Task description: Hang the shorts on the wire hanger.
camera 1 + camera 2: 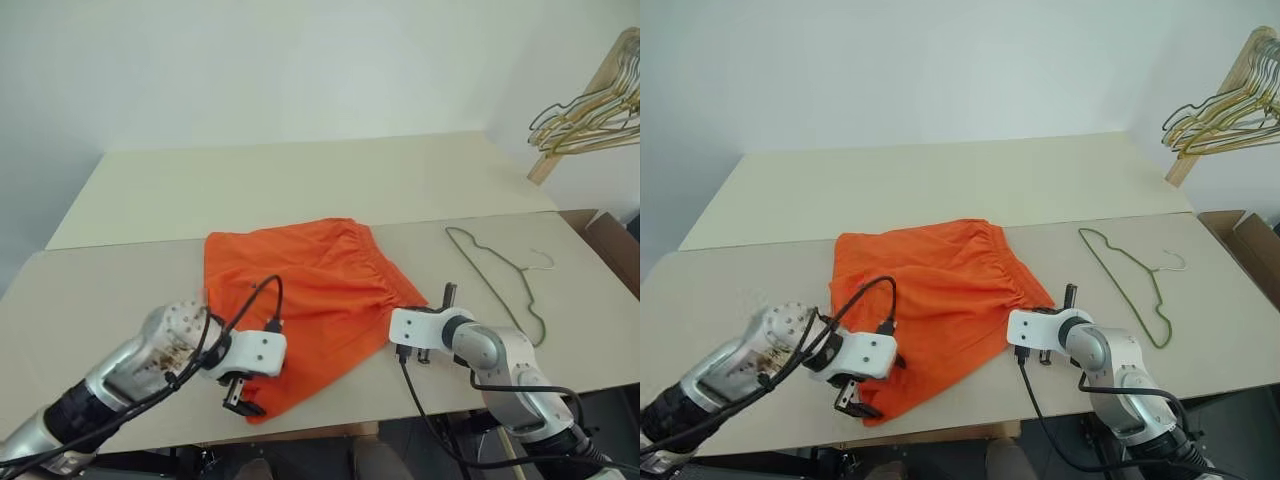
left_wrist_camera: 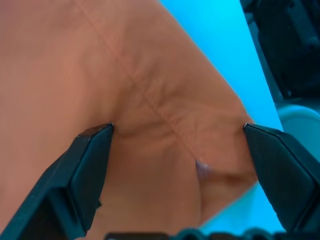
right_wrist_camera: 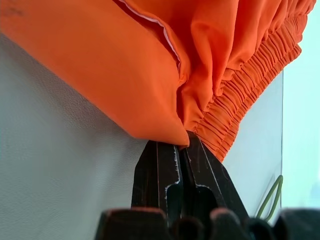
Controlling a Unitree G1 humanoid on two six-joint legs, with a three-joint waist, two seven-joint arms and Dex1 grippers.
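Shorts [image 1: 300, 300] lie spread flat on the near table [image 1: 90, 300], orange against the pale top, in the two head views, with the gathered waistband toward the robot's right. The wire hanger [image 1: 497, 281] lies flat on the same table well to the right of them, untouched, its small hook pointing away from the cloth. The left gripper [image 1: 238, 397] hangs over the near leg hem at the table's front edge; the right gripper [image 1: 447, 296] sits at the waistband's near corner. A bunch of other hangers [image 1: 590, 110] hangs at the far right (not part of this job).

From the left wrist, the two black fingers [image 2: 87, 165] stand wide apart, astride a creased corner of orange fabric, with nothing pinched between them.

From the right wrist, the fingers are pressed tight together, and the waistband corner sits right at their tips; whether cloth is actually caught there I cannot tell.

My reading is that the step in hand is taking hold of the shorts, with nothing yet on the hanger. The next move calls for the left fingers to drop onto the hem and pinch it, so both arms can carry the cloth across to the hanger.
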